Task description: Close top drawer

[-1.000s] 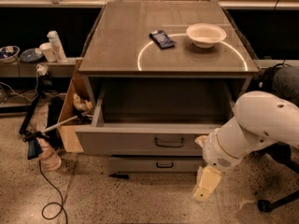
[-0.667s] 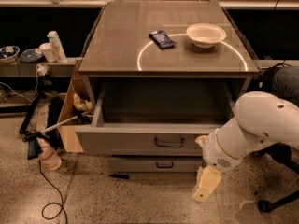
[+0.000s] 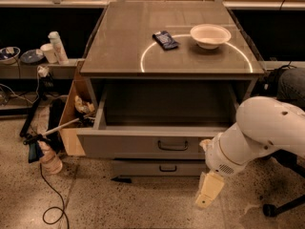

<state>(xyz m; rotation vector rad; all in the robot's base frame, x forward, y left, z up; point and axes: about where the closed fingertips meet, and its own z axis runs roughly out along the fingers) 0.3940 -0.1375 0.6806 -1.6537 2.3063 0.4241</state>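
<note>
The top drawer (image 3: 128,146) is a wide, deep grey metal drawer. It stands pulled out from the grey cabinet (image 3: 119,56), and its inside looks empty. A small dark loop handle (image 3: 172,146) sits at the centre of its front panel. My gripper (image 3: 208,193) hangs at the end of the white arm (image 3: 259,137). It is low, in front of and below the drawer's right front corner, above the floor, and apart from the handle.
A shorter grey drawer (image 3: 143,168) sits below the open one. On the cabinet top lie a white bowl (image 3: 210,35) and a dark packet (image 3: 165,40). A cardboard box (image 3: 71,128), a grabber stick (image 3: 52,130) and cables stand on the floor at the left. A chair base (image 3: 281,206) stands at the right.
</note>
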